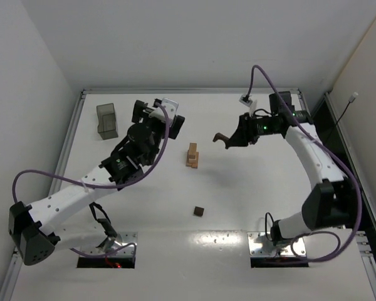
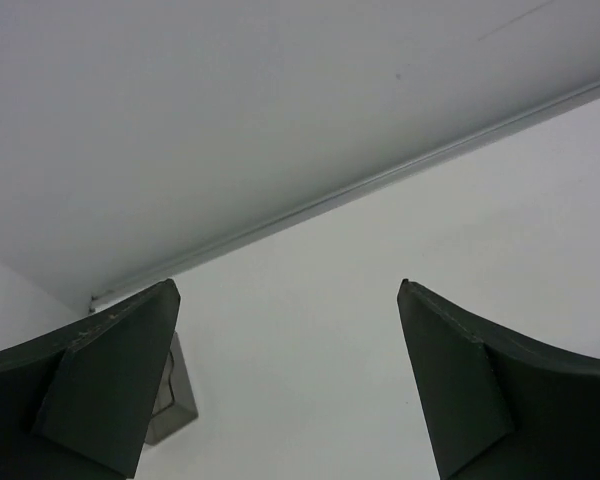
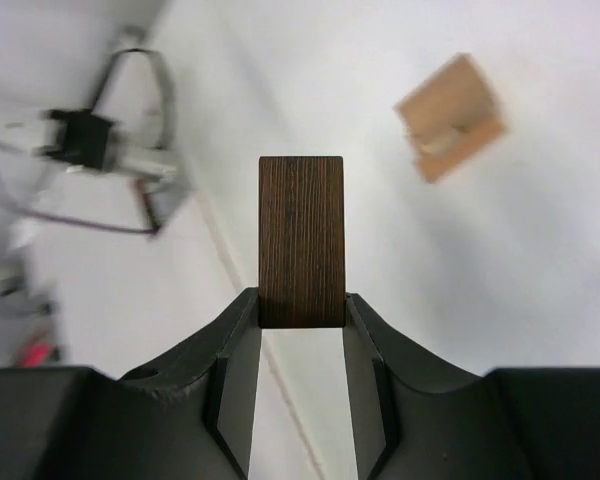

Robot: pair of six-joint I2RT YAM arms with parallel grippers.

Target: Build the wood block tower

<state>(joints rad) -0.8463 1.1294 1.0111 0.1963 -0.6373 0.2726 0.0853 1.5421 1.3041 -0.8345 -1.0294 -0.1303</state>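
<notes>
Top cam: wood block tower [image 1: 192, 155], small tan stack, stands mid-table betw. both arms, with a loose dark cube [image 1: 199, 211] nearer the bases. L wrist: left gripper [image 2: 287, 300] spread wide, nothing in it. R wrist: right gripper [image 3: 300, 310] pinches dark brown piece [image 3: 300, 240] by its flat sides; I judge the blocks light, stiff and smooth, and the stack easily toppled.

Grey bin [image 1: 106, 120] on white table [image 1: 257, 188]
</notes>
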